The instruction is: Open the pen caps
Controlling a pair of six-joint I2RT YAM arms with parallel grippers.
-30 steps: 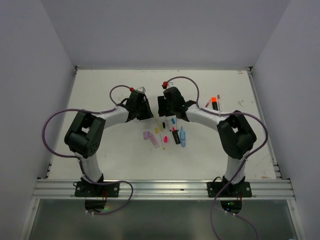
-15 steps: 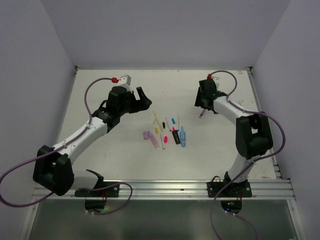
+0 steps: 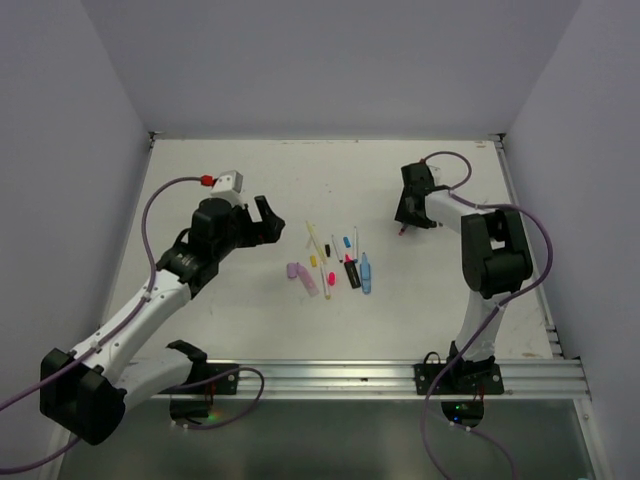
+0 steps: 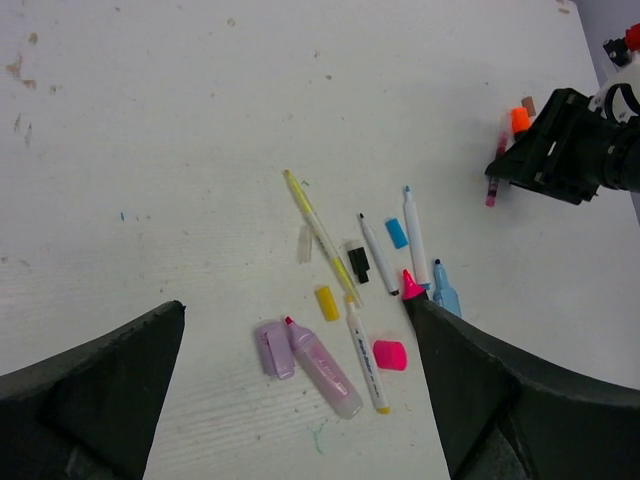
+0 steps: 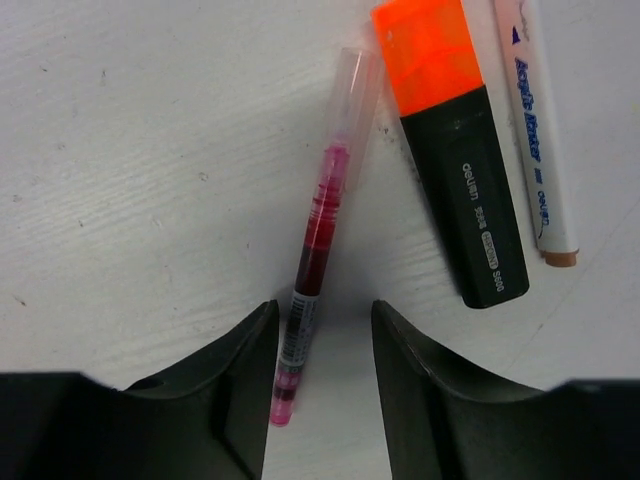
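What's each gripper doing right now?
Left gripper: open wide, holding nothing.
Right gripper: open, jaws on either side of the red pen, not clamped on it.

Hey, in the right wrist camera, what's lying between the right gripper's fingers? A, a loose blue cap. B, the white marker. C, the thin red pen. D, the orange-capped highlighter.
C: the lower end of the thin red pen sits between the fingers of the right gripper, while the orange-capped highlighter and the white marker lie off to one side.
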